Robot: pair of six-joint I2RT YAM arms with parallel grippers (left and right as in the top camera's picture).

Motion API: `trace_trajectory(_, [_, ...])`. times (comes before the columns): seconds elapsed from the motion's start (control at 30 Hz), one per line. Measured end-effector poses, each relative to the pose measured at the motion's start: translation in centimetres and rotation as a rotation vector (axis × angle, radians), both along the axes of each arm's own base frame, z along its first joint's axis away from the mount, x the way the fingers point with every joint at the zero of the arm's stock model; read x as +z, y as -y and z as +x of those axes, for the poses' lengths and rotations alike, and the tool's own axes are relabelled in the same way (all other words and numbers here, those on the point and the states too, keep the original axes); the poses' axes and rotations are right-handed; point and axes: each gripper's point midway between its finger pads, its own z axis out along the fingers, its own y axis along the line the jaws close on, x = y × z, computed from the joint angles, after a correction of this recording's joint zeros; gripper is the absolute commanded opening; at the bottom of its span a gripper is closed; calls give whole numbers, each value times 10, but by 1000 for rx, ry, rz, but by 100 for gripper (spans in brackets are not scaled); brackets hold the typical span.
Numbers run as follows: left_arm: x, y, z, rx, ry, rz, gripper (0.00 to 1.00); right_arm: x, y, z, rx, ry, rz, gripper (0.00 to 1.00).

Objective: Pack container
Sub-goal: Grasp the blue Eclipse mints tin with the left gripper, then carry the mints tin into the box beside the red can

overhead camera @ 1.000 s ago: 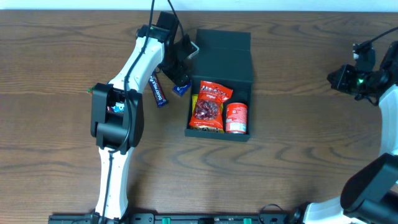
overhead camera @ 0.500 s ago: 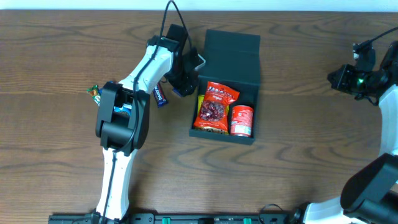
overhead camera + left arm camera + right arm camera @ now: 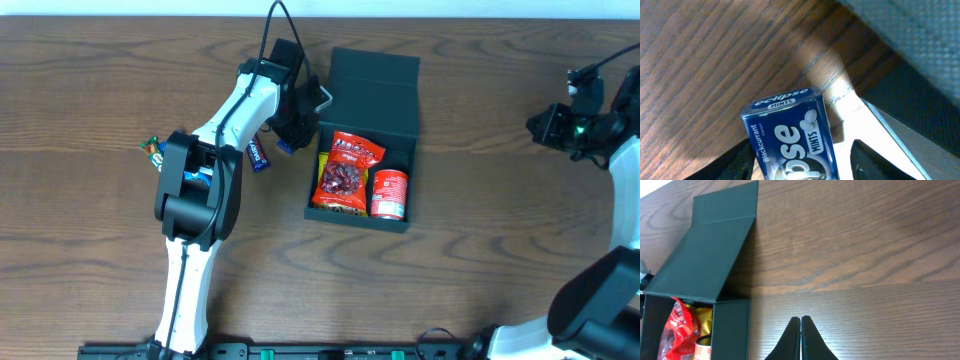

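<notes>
While I watch the overhead feed, the dark slate-blue square cardboard container (image 3: pixel 372 100) sits a little right of the middle of the brown wood-grain table (image 3: pixel 480 260), with its flap lid folded back towards the far edge. Inside lie a red crinkled snack pouch (image 3: pixel 345 170), a red round can (image 3: pixel 389 193) to its right, and a sliver of yellow packet (image 3: pixel 322 165) along the left wall.

The left gripper (image 3: pixel 800 162) hangs just beside the container's left wall. In its wrist view a small dark-blue box of Eclipse mints (image 3: pixel 790 135) stands between the two dark fingers (image 3: pixel 737 165). The jaws are partly apart: one finger is at the box's edge, while the other shows a pale gap beside it (so I see no firm grip).

A dark-blue wrapped snack bar (image 3: pixel 257 155) lies on the wood near the left arm, and a small wrapped sweet (image 3: pixel 152 149) lies further left.

The right gripper (image 3: pixel 800 320) hovers well apart from the container, near the right edge of the table, its fingers pressed together on nothing.
</notes>
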Motion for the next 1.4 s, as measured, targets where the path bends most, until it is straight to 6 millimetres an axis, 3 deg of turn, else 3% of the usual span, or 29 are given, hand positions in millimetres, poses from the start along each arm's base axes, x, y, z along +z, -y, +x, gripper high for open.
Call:
trace_trajectory(0.3, [-3,-6,2,8,9,36,54,0,0,0,0,0,0,3])
trace_trajectory(0.67, [-4,-8,3,36,6,48,38,0,0,0,0,0,0,3])
trace_trajectory(0.77, [-4,-9,3,43,8,53,29,0,0,0,0,0,0,3])
trace_trajectory(0.87, [-5,-13,6,67,18,78,6,0,0,0,0,0,0,3])
trace_trajectory(1.13, [1,-31,6,120,21,183,6,0,0,0,0,0,0,3])
trace_trajectory(1.27, [26,-30,19,136,62,183,6,0,0,0,0,0,0,2])
trace_trajectory(1.4, [82,-16,45,149,184,101,6,-1,-1,-2,10,-5,-3,2])
